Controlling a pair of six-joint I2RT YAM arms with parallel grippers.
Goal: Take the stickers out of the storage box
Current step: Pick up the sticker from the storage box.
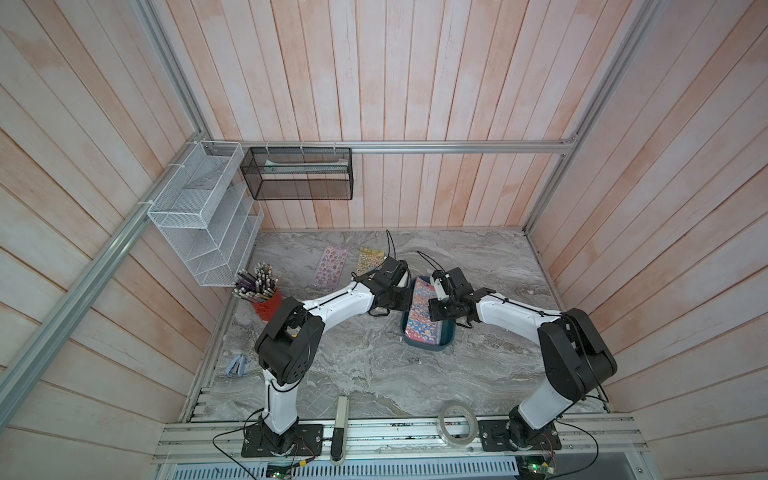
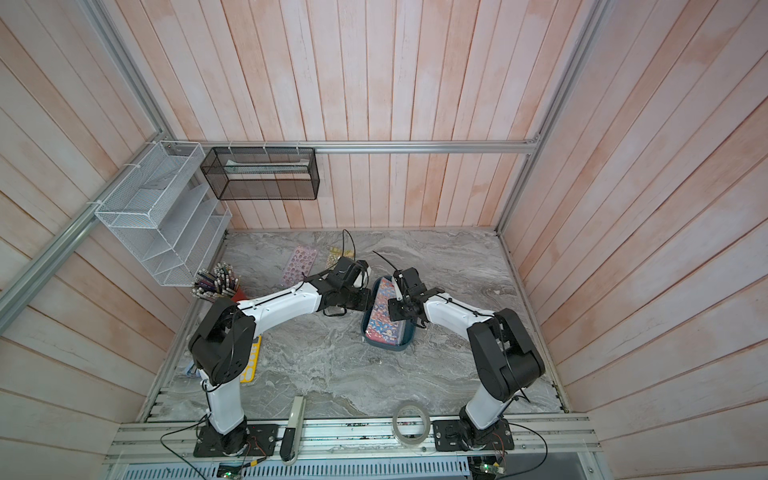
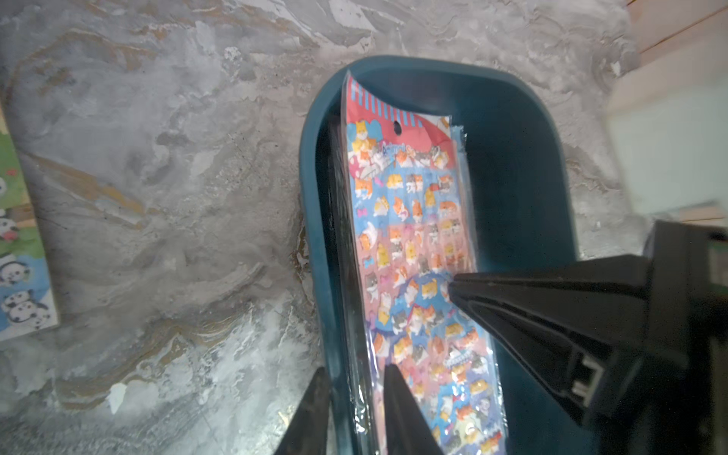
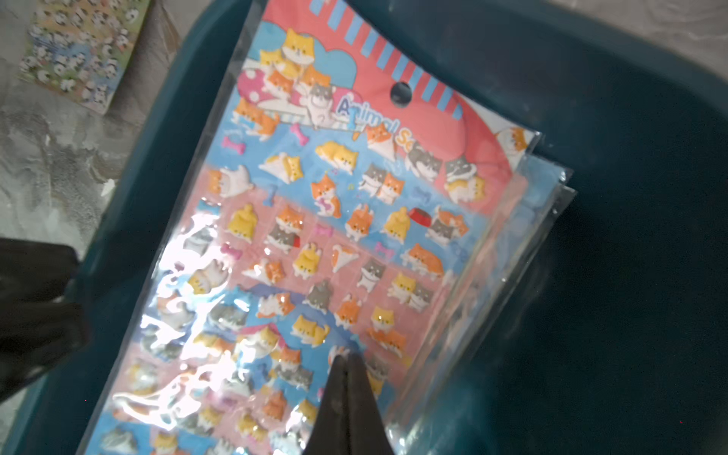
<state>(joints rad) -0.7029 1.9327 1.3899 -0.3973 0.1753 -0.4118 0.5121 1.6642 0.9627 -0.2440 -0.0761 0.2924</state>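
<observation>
Shiny cartoon sticker sheets [image 3: 413, 236] lie in the dark teal plastic box [image 3: 512, 157], against one long wall; the other side is bare. The right pincer [image 4: 348, 356], pressed together, pokes the top sheet [image 4: 335, 236]. The left pincer [image 3: 354, 370] stands spread across that wall's rim.

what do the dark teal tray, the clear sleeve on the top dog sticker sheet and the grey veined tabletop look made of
Dark teal tray: likely moulded plastic, smooth, soft sheen, rounded corners. Clear sleeve: thin glossy plastic film; it crinkles and glares. The dog stickers under it look puffy. Grey veined tabletop: marble-like, but stone or printed laminate, cannot tell.
</observation>
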